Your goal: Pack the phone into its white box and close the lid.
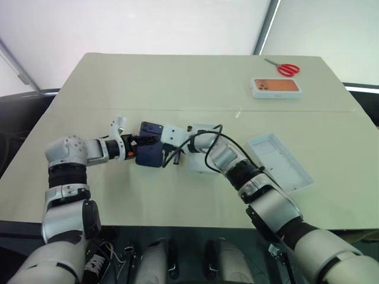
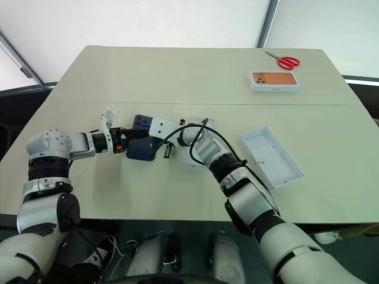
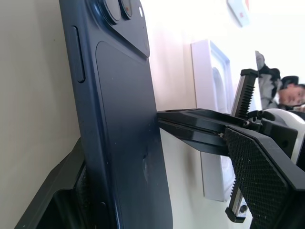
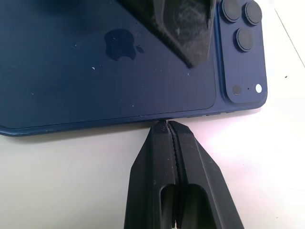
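The phone (image 1: 151, 152), dark navy with its glossy back and camera cluster showing, sits near the middle of the pale desk (image 1: 177, 83), tilted up off the surface between the two arms. The left gripper (image 1: 137, 144) has its jaws spread wide around the phone, one finger (image 3: 57, 191) behind it and the other finger out in front of its back face; whether both press on the phone I cannot tell. The right gripper (image 4: 164, 125) has its jaws clenched together, holding nothing, with the closed tips touching the phone's long edge. Just beside the phone, partly hidden under the right arm, lies the white box (image 1: 201, 161). The lid (image 1: 278, 161) lies well apart on the right side of the desk, turned inside up so its white moulded interior shows. At the far right corner of the desk rest another box with an orange phone picture (image 1: 275, 87) and, just beyond it, red-handled scissors (image 1: 286, 68).
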Robot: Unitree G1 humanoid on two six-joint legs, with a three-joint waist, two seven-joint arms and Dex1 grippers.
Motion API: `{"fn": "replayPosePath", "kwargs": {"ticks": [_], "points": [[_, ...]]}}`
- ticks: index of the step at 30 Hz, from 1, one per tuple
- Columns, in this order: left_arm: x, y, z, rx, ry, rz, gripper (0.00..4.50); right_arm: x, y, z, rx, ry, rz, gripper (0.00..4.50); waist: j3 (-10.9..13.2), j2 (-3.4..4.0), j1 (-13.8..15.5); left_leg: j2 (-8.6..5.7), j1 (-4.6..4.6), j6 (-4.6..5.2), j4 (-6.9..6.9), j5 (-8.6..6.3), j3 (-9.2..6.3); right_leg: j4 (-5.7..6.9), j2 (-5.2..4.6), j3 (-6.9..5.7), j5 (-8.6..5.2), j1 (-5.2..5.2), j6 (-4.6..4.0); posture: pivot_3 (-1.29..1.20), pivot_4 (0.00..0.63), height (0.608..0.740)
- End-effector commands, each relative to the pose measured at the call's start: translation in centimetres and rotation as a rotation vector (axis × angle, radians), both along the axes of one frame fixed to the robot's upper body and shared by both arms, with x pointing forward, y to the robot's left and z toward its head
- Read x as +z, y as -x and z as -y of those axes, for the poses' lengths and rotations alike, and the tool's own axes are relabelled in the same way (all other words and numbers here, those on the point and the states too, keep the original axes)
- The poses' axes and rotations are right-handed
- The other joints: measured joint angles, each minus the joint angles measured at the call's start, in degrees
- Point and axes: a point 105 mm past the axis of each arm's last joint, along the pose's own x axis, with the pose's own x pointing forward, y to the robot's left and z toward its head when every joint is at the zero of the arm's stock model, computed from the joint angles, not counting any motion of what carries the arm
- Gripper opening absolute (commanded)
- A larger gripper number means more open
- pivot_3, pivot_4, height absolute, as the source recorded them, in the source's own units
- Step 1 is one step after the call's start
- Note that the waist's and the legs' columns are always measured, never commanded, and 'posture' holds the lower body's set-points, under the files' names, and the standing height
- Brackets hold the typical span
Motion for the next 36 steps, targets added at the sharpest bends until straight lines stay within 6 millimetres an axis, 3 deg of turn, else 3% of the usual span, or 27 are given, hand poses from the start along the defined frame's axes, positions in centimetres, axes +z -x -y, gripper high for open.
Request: {"fn": "replayPosePath", "kwargs": {"ticks": [1, 3, 7, 17, 20, 23, 28, 32, 33, 34, 36], "points": [[-2.6, 0.9, -0.7, 0.024, 0.015, -0.099, 3.6, 0.5, 0.3, -0.6, 0.029, -0.009, 0.027, 0.01, 0.0, 0.0, -0.1, 0.0, 0.0, 0.0, -0.01, 0.0, 0.0, 0.0, 0.0, 0.0, 0.0, -0.01, 0.0, 0.0, 0.15, 0.738], [-2.9, 1.0, -1.2, 0.04, 0.029, -0.107, 2.94, 0.6, 0.3, -0.6, 0.029, -0.012, 0.028, 0.0, 0.0, 0.0, -0.6, 0.01, 0.0, -0.01, -0.02, 0.0, 0.0, 0.0, 0.01, 0.0, 0.0, -0.02, 0.0, 0.0, 0.15, 0.738], [-2.9, 1.1, -1.5, 0.045, 0.036, -0.1, 0.95, 0.6, 0.2, -0.6, 0.031, -0.008, 0.032, 0.0, 0.0, -0.01, -1.2, 0.0, -0.02, -0.01, -0.07, 0.0, 0.0, -0.02, 0.0, 0.0, 0.0, -0.05, 0.0, 0.0, 0.15, 0.738], [-2.8, 1.2, -1.7, 0.055, 0.064, -0.081, 0.95, 0.6, 0.4, -0.9, 0.043, -0.009, 0.035, 0.0, 0.0, -0.02, -1.3, 0.01, -0.02, -0.01, -0.08, 0.0, 0.0, -0.01, 0.0, 0.0, 0.0, -0.07, 0.0, 0.0, 0.15, 0.738], [-2.5, 1.0, -1.9, 0.082, 0.109, -0.085, 0.1, 0.5, 0.5, -0.9, 0.044, -0.007, 0.033, 0.0, 0.0, -0.02, -1.3, 0.01, -0.01, -0.02, -0.09, 0.01, 0.0, -0.01, -0.01, 0.0, 0.0, -0.07, 0.0, 0.0, 0.15, 0.738], [-2.2, 1.1, -1.8, 0.077, 0.127, -0.079, 0.04, 0.8, 0.3, -0.6, 0.036, -0.021, 0.034, 0.0, 0.0, -0.02, -1.3, 0.01, -0.01, -0.03, -0.09, 0.02, 0.0, -0.01, -0.01, 0.0, 0.0, -0.07, 0.0, 0.0, 0.15, 0.738], [-1.2, 1.6, -1.8, 0.058, 0.204, -0.056, 0.04, 3.1, 0.2, -0.5, 0.017, -0.167, -0.011, 0.0, 0.0, -0.01, -1.4, 0.01, -0.02, -0.03, -0.11, 0.02, 0.0, -0.01, -0.01, 0.01, 0.0, -0.09, 0.0, 0.0, 0.15, 0.738], [-0.4, 1.8, -2.2, 0.075, 0.274, -0.03, 0.04, 6.7, 1.0, -0.1, 0.021, -0.447, -0.204, 0.0, 0.0, -0.02, -1.4, 0.01, -0.04, -0.03, -0.15, 0.02, 0.0, -0.03, -0.01, 0.01, 0.0, -0.12, -0.01, 0.0, 0.15, 0.738], [-0.2, 1.8, -2.4, 0.082, 0.294, -0.024, 0.0, 7.6, 1.2, 0.2, 0.028, -0.507, -0.245, 0.56, 0.0, -0.03, -1.4, 0.01, -0.05, -0.03, -0.16, 0.02, 0.0, -0.04, 0.0, 0.01, 0.0, -0.12, -0.01, 0.0, 0.15, 0.738], [0.0, 1.7, -2.7, 0.096, 0.303, -0.008, 0.0, 8.4, 1.5, 0.5, 0.034, -0.55, -0.273, 0.83, 0.0, -0.03, -1.4, 0.02, -0.04, -0.03, -0.16, 0.02, 0.0, -0.04, -0.01, 0.01, 0.0, -0.12, -0.01, 0.0, 0.15, 0.738], [0.5, 1.3, -2.9, 0.128, 0.283, 0.036, 0.0, 8.5, 1.8, 1.8, 0.025, -0.534, -0.298, 1.73, 0.0, -0.03, -1.3, 0.03, -0.05, -0.03, -0.17, 0.02, -0.01, -0.06, -0.01, 0.01, 0.01, -0.13, -0.01, 0.0, 0.15, 0.738]]}}
